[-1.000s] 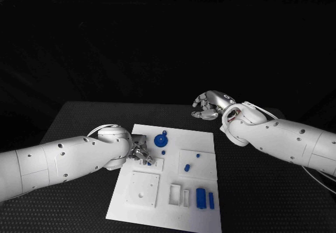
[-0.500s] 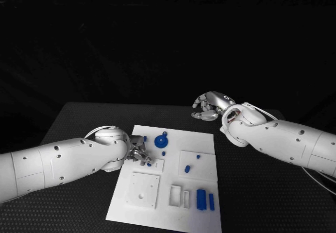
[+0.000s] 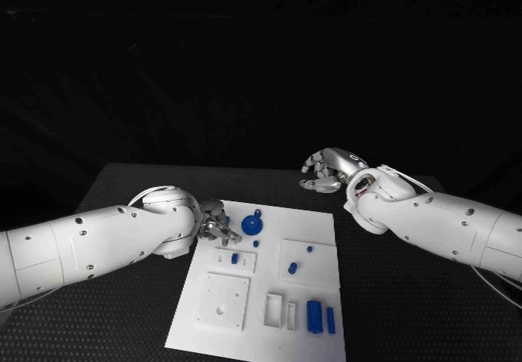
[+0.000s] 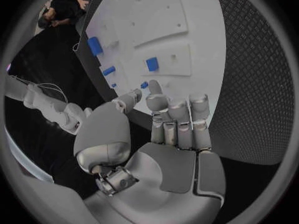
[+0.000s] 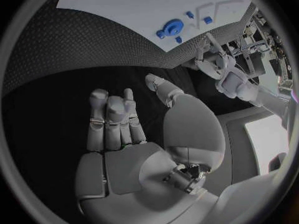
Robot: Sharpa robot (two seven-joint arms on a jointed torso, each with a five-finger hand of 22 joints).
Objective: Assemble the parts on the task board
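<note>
The white task board (image 3: 315,226) lies in the middle of the table. My left hand (image 3: 214,225) hovers at its far left corner, fingers apart, holding nothing; the left wrist view shows the same empty hand (image 4: 168,129) above the board (image 4: 206,50). A small blue part (image 3: 234,258) stands in a little plate just below that hand. A round blue part (image 3: 253,224) lies beside the hand, with small blue parts (image 3: 292,268) further in. My right hand (image 3: 330,170) hangs beyond the board's far edge, empty (image 5: 124,129), the round part (image 5: 171,26) ahead of it.
Two long blue parts (image 3: 313,313) lie side by side at the board's near right. A square white plate with a hole (image 3: 223,298) and narrow white frames (image 3: 272,308) sit on the near half. Black table (image 3: 120,196) surrounds the board.
My left hand has moved a little way from the little plate toward the board's far left corner, leaving the small blue part standing there. The right hand has hardly moved.
</note>
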